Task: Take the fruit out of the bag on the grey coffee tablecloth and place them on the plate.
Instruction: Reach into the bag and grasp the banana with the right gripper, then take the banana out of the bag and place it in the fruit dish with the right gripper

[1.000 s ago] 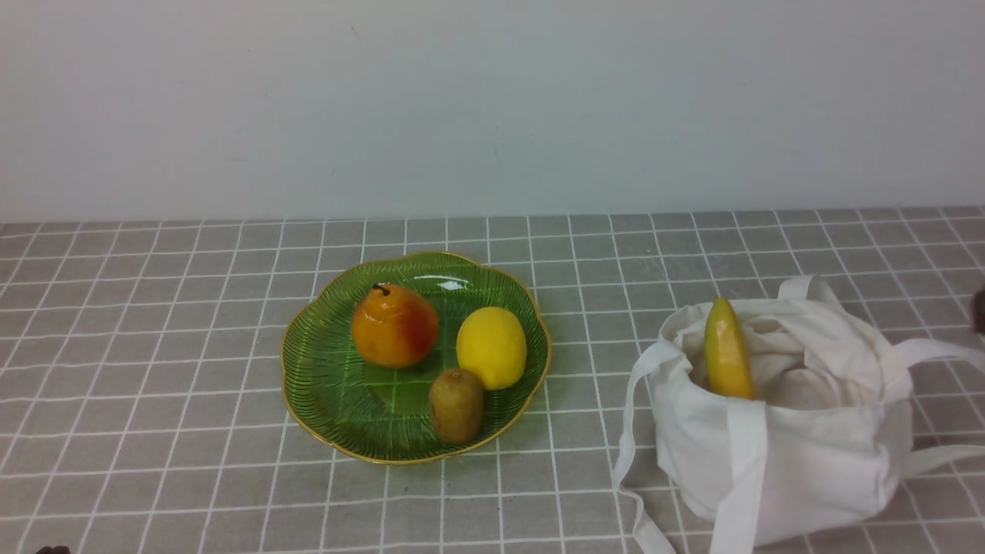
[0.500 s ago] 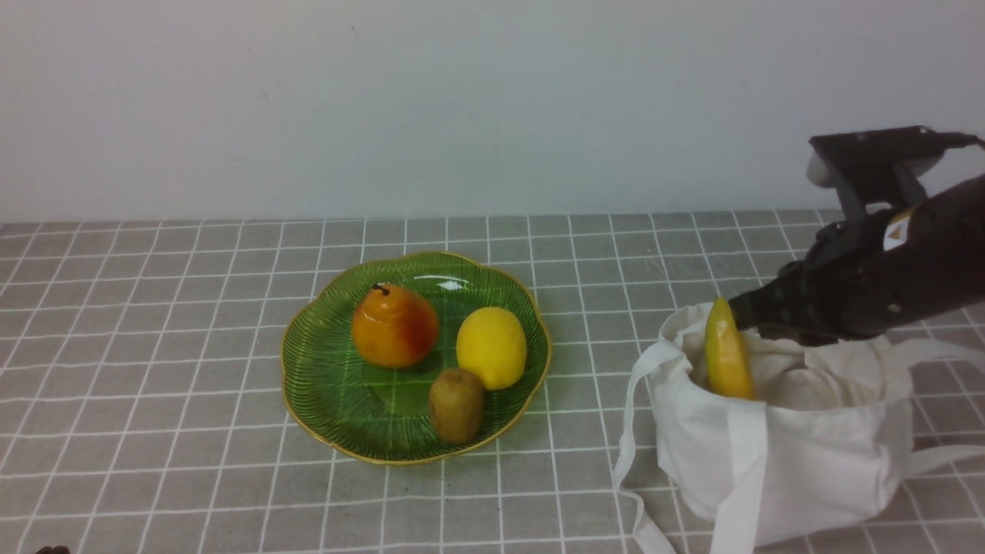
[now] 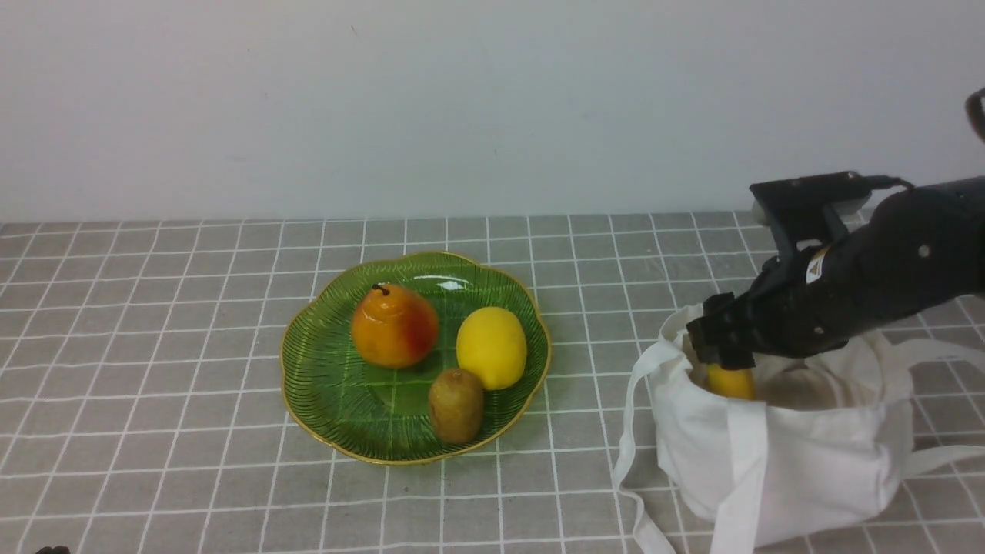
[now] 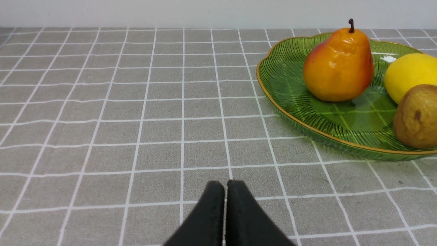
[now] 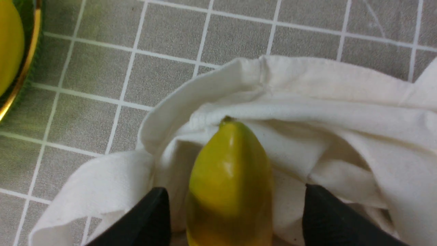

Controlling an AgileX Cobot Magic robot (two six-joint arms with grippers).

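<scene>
The white bag stands on the grey coffee tablecloth at the right. The yellow banana stands upright in its mouth, mostly hidden behind my right gripper. In the right wrist view the banana sits between the open fingers, with gaps on both sides, inside the bag. The green plate with gold rim lies at the centre. My left gripper is shut and empty, held well above the table at the front left.
The plate holds an orange-red pear, a yellow lemon and a brown kiwi. The bag's straps trail over the cloth. A pale wall stands behind the table.
My right arm came in from the right and dropped over the bag's mouth, so its open fingers now straddle the banana's top. The banana, the bag and the plate have not moved.
</scene>
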